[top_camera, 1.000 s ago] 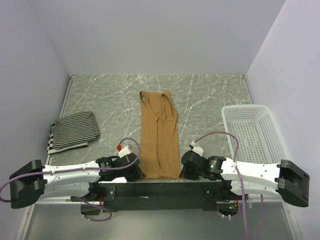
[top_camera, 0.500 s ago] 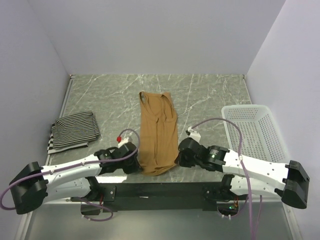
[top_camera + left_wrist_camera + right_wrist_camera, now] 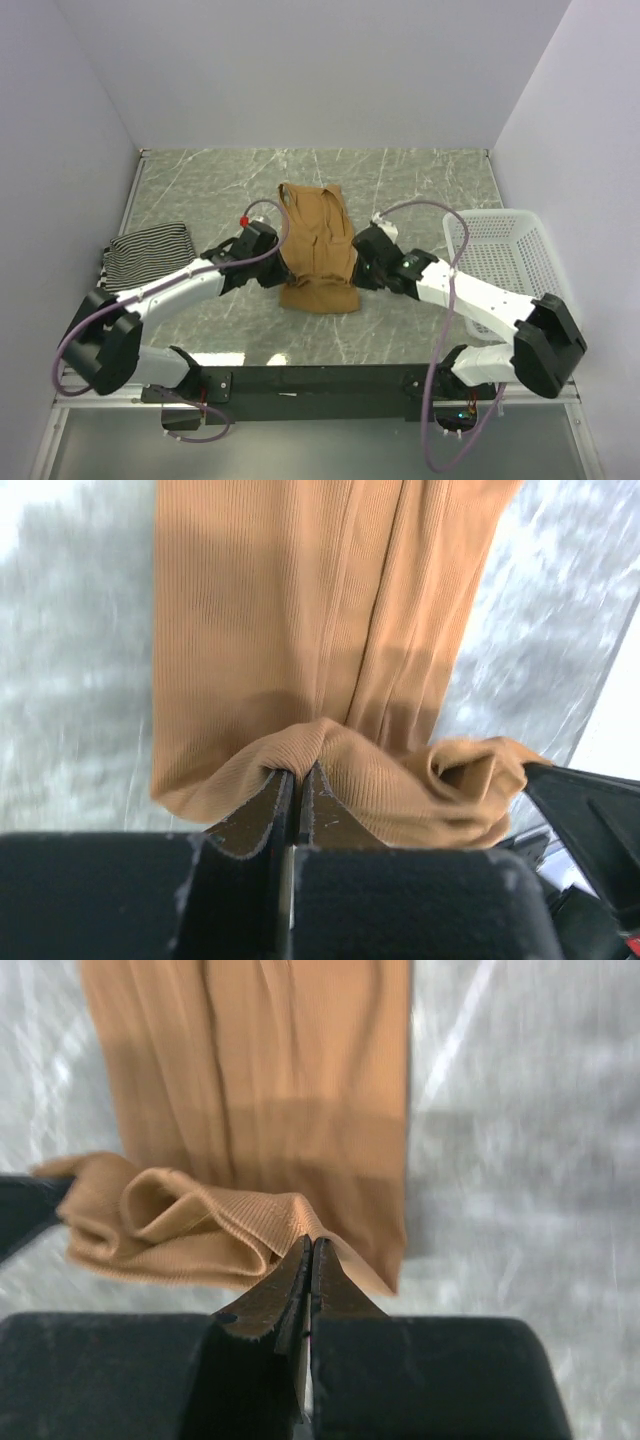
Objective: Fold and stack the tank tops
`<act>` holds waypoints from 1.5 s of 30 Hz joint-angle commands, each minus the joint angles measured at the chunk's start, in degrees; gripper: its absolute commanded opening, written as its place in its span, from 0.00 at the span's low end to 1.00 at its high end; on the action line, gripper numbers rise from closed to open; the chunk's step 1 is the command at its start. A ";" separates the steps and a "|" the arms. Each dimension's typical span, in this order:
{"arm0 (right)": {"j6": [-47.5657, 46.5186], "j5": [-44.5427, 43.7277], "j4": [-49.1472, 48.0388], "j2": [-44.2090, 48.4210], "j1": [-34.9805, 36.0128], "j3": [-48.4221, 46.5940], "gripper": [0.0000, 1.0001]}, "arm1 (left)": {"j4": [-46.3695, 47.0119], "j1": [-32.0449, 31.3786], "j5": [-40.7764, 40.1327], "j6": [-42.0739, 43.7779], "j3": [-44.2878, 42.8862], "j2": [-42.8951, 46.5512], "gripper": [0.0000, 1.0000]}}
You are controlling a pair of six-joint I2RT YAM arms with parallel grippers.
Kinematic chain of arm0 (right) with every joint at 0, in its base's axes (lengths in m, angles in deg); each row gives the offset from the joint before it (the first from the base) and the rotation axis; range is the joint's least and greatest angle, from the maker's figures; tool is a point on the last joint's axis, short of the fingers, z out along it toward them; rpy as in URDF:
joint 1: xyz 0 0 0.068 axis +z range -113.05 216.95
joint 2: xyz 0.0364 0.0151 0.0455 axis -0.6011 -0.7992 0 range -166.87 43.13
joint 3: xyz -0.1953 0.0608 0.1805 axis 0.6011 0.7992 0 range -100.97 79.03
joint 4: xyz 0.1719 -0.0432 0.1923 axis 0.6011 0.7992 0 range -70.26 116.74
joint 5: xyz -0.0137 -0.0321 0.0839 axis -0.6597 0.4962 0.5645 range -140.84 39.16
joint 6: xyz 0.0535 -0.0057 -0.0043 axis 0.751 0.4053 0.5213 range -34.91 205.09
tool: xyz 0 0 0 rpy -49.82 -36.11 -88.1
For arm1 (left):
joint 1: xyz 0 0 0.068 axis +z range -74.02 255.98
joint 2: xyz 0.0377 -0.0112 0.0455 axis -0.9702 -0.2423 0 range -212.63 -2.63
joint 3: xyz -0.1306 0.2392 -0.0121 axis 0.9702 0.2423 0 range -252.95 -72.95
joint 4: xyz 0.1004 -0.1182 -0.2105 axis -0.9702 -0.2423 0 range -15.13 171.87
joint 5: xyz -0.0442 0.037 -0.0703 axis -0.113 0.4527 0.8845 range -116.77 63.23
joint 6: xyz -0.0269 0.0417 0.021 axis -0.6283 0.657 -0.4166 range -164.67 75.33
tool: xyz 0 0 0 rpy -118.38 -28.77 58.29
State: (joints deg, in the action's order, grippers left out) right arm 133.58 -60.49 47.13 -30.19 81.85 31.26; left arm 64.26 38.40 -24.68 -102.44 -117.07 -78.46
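Observation:
The tan-brown tank top (image 3: 318, 245) lies lengthwise mid-table, its near hem lifted and doubled back over its middle. My left gripper (image 3: 281, 272) is shut on the hem's left corner, the ribbed cloth (image 3: 300, 640) pinched at its tips (image 3: 298, 772). My right gripper (image 3: 357, 270) is shut on the right corner, the tank top (image 3: 290, 1080) bunching left of its tips (image 3: 311, 1243). A folded black-and-white striped tank top (image 3: 148, 260) rests at the left edge, on a thin-striped piece that peeks out beneath it.
A white plastic mesh basket (image 3: 510, 265) stands at the right edge of the grey marbled table (image 3: 420, 190). White walls close in the back and both sides. Both arms reach diagonally toward the table's middle.
Both grippers closed on the near hem corners at the front edge and carried them away from the bases, folding the lower part of the tan top over its upper part.

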 commanded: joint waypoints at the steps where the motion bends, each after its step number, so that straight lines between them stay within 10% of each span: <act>1: -5.07 1.65 -4.80 -3.66 -4.20 -6.10 0.00 | 3.89 3.99 3.00 3.81 -4.57 -3.78 0.00; 16: -11.31 9.21 -6.74 -28.10 -15.81 -24.91 0.09 | 12.50 16.30 14.95 5.92 -18.37 -27.77 0.09; 26: -12.19 7.72 -5.87 -29.96 -17.75 -25.71 0.45 | 18.93 19.12 17.08 5.22 -15.91 -25.96 0.66; 33: -11.58 2.09 -3.14 -20.47 -16.70 -22.73 0.46 | 13.57 19.21 5.92 4.52 -12.13 -14.35 0.61; 45: -8.77 3.32 -7.70 -20.45 -7.55 -13.06 0.42 | 19.79 6.83 6.17 1.27 -2.91 -12.93 0.17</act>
State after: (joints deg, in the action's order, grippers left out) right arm 123.39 -57.03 41.56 -48.17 73.96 15.26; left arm 79.63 46.74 -17.84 -99.47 -122.25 -90.11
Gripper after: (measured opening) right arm 0.425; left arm 0.187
